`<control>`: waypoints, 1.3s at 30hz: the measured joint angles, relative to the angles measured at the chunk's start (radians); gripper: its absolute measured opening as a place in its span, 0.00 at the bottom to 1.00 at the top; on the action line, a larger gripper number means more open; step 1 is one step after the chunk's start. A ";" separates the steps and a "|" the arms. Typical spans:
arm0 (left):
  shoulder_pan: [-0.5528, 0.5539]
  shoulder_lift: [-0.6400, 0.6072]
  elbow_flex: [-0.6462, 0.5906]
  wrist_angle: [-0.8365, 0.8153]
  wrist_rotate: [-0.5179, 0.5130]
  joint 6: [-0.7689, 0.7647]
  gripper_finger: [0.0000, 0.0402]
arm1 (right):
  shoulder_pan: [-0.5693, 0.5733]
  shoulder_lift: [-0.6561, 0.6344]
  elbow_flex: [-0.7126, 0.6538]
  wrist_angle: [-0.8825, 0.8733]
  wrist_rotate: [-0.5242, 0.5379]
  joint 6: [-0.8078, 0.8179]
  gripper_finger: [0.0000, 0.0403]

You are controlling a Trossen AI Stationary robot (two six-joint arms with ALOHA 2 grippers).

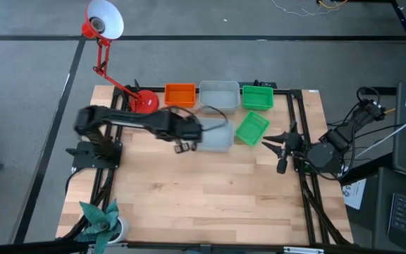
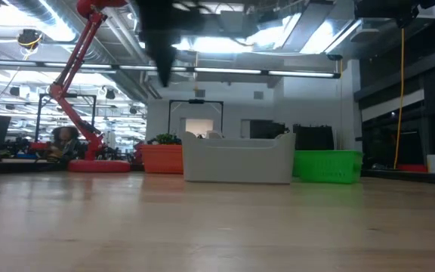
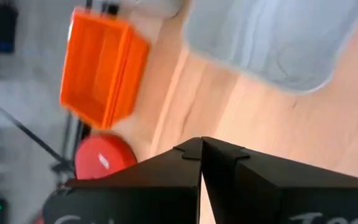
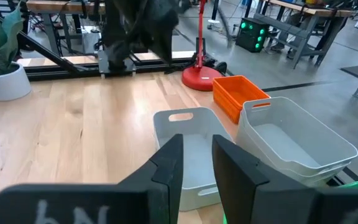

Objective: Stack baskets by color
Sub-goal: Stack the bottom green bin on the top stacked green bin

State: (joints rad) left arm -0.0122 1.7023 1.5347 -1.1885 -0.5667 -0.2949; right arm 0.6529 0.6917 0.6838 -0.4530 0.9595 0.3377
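Hovering left of centre in the high view, the clenched, empty left pincer (image 1: pixel 182 146) sits beside the loose grey basket (image 1: pixel 215 134). Along the upper middle run the orange stack (image 1: pixel 180 95), grey stack (image 1: pixel 218 96) and green stack (image 1: pixel 257 97); a tilted green basket (image 1: pixel 251 128) lies below. Grey stacking seems in hand; next, draw back to the left. At right, the right pincer (image 1: pixel 282 147) waits part-open, empty.

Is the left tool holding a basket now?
No, the left tool is shut and empty, just beside the grey basket.
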 joint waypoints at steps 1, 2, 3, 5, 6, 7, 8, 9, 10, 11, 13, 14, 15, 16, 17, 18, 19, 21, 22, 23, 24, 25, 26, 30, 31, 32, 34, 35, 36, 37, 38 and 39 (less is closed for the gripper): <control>0.003 -0.056 -0.062 0.012 -0.001 -0.033 0.00 | 0.000 0.002 0.000 0.000 -0.004 -0.001 0.21; 0.006 -0.118 -0.130 0.025 0.000 -0.065 0.00 | 0.000 0.003 0.000 -0.002 -0.011 -0.001 0.21; 0.008 -0.175 -0.206 0.056 0.001 -0.093 0.00 | 0.000 0.003 0.000 -0.001 -0.011 -0.001 0.21; 0.009 -0.287 -0.372 0.178 0.004 -0.141 0.00 | -0.002 0.004 0.000 0.001 -0.012 -0.002 0.21; 0.010 -0.345 -0.459 0.250 0.007 -0.153 0.00 | -0.002 0.005 0.000 0.002 -0.011 -0.002 0.21; 0.010 -0.399 -0.543 0.322 0.017 -0.165 0.00 | -0.002 0.005 0.000 0.005 -0.011 -0.002 0.21; 0.010 -0.452 -0.623 0.401 0.028 -0.175 0.00 | -0.002 0.006 0.000 0.008 -0.010 -0.003 0.21; 0.009 -0.509 -0.705 0.488 0.053 -0.183 0.00 | -0.002 0.007 0.000 0.008 -0.003 -0.003 0.21; 0.003 -0.567 -0.783 0.561 0.072 -0.194 0.00 | -0.002 0.007 0.000 0.009 0.003 -0.004 0.21; -0.007 -0.625 -0.854 0.628 0.077 -0.204 0.00 | -0.002 0.006 0.000 0.011 0.010 -0.004 0.21; -0.027 -0.722 -0.971 0.779 0.087 -0.198 0.00 | -0.002 0.007 0.000 0.015 0.030 -0.005 0.21; -0.038 -0.781 -1.022 0.829 0.088 -0.178 0.00 | -0.002 0.007 0.000 0.016 0.039 -0.005 0.21; -0.047 -0.835 -1.068 0.883 0.084 -0.148 0.00 | -0.002 0.008 0.000 0.019 0.042 -0.005 0.21; -0.055 -0.885 -1.107 0.951 0.082 -0.108 0.00 | -0.002 0.008 0.000 0.019 0.042 -0.005 0.21; -0.061 -0.936 -1.146 1.006 0.081 -0.061 0.00 | -0.002 0.008 0.000 0.019 0.041 -0.006 0.21; -0.063 -0.990 -1.191 1.047 0.080 -0.008 0.00 | -0.002 0.009 0.000 0.022 0.042 -0.006 0.21; -0.062 -1.043 -1.238 1.096 0.081 0.045 0.00 | -0.002 0.010 0.000 0.024 0.042 -0.005 0.21; -0.061 -1.158 -1.320 1.195 0.123 0.135 0.00 | -0.002 0.014 0.000 0.024 0.041 -0.005 0.21; -0.062 -1.220 -1.356 1.237 0.154 0.172 0.00 | -0.002 0.016 0.000 0.027 0.042 -0.003 0.21; -0.063 -1.277 -1.386 1.283 0.183 0.194 0.00 | -0.003 0.018 0.000 0.027 0.043 -0.004 0.21; -0.063 -1.329 -1.411 1.311 0.193 0.208 0.00 | -0.003 0.020 0.000 0.027 0.042 -0.007 0.21; -0.062 -1.381 -1.434 1.315 0.196 0.226 0.00 | -0.003 0.021 0.000 0.030 0.042 -0.007 0.21; -0.062 -1.428 -1.453 1.308 0.196 0.248 0.00 | -0.004 0.021 0.000 0.031 0.042 -0.007 0.21; -0.062 -1.592 -1.519 1.305 0.263 0.320 0.00 | -0.016 0.021 0.000 0.031 0.042 -0.006 0.21; -0.062 -1.624 -1.527 1.280 0.304 0.324 0.00 | -0.021 0.022 0.000 0.031 0.042 -0.006 0.21; -0.062 -1.655 -1.526 1.238 0.339 0.322 0.00 | -0.026 0.024 0.000 0.031 0.042 -0.006 0.21; -0.060 -1.687 -1.526 1.234 0.400 0.313 0.00 | -0.045 0.034 0.000 0.031 0.035 0.001 0.21; -0.058 -1.697 -1.526 1.225 0.430 0.313 0.00 | -0.059 0.043 0.000 0.032 0.016 0.004 0.21; -0.055 -1.702 -1.525 1.221 0.461 0.314 0.00 | -0.079 0.054 0.000 0.034 -0.016 0.010 0.21; -0.053 -1.700 -1.525 1.218 0.480 0.305 0.00 | -0.104 0.067 0.000 0.040 -0.053 0.016 0.21; -0.048 -1.698 -1.525 1.213 0.484 0.285 0.00 | -0.133 0.080 0.000 0.046 -0.097 0.018 0.21; -0.043 -1.695 -1.525 1.213 0.483 0.267 0.00 | -0.163 0.093 0.000 0.046 -0.136 0.018 0.21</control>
State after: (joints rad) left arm -0.0555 0.0077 0.0093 0.0246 -0.0832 -0.0275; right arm 0.4903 0.7848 0.6842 -0.4074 0.8240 0.3556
